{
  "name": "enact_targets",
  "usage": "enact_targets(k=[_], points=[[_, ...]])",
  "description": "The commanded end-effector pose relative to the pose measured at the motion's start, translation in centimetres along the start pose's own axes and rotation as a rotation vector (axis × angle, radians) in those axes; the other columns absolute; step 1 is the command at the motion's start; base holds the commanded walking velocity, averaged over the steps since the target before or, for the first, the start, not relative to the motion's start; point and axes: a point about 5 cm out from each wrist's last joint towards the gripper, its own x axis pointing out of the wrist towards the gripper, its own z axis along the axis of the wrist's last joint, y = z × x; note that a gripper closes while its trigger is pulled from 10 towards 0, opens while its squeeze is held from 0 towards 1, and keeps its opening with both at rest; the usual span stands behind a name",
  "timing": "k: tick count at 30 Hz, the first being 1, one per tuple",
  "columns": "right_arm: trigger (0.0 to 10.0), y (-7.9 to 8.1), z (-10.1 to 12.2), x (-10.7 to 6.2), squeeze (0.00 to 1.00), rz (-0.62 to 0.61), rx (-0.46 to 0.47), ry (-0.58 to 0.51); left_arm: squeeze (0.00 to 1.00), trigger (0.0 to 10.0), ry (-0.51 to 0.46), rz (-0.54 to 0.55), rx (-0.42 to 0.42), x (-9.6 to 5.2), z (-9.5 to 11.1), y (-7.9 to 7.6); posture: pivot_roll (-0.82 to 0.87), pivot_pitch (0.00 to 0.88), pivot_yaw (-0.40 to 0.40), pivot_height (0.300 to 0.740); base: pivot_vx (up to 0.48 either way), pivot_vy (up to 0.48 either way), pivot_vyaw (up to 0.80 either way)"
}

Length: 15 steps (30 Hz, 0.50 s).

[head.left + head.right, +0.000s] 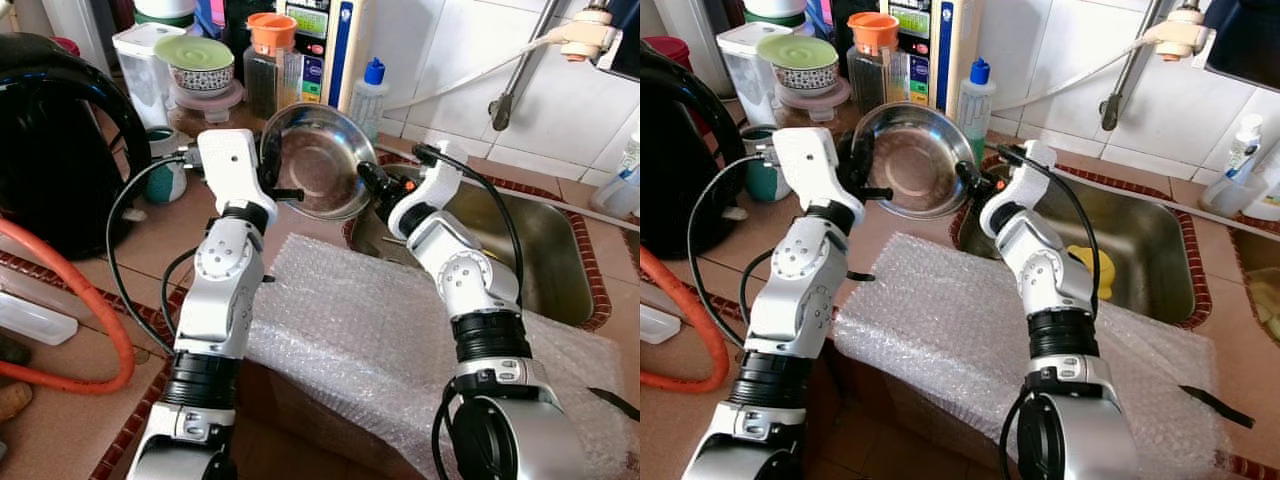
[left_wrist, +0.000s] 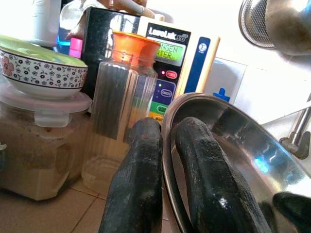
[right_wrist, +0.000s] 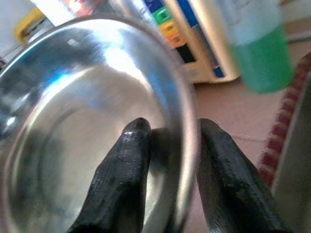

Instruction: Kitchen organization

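Observation:
A steel bowl (image 1: 322,165) is held up over the counter, tilted so its inside faces me, just left of the sink (image 1: 545,255). My left gripper (image 1: 274,183) is shut on the bowl's left rim. In the left wrist view its fingertips (image 2: 146,131) pinch the thin rim (image 2: 170,116) with one finger on each side. My right gripper (image 1: 368,182) is open around the opposite rim from the sink side. In the right wrist view one finger (image 3: 131,141) lies inside the bowl (image 3: 73,111) and the other sits outside the rim.
Bubble wrap (image 1: 350,330) covers a box in front of me. A black kettle (image 1: 50,140) and orange hose (image 1: 100,320) are at the left. Behind the bowl stand an orange-lidded jar (image 1: 270,60), a floral bowl (image 1: 200,68), a blue-capped bottle (image 1: 368,95) and a tap (image 1: 585,35).

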Motion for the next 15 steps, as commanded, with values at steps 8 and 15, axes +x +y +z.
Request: enact_targets(k=[8,15], points=[[0.0,0.2,-0.1,0.0,0.00,0.017,-0.018,0.033,0.00,0.0,-0.023,-0.041,0.004,0.0,0.6,-0.7,0.14,0.000,-0.072,0.740,0.000,0.000,0.00],[0.0,-0.4,0.6,-0.1,0.00,-0.024,-0.018,-0.001,0.00,0.0,-0.018,-0.033,0.014,0.1,0.6,-0.5,0.14,0.000,-0.071,0.740,0.000,0.000,0.00]])
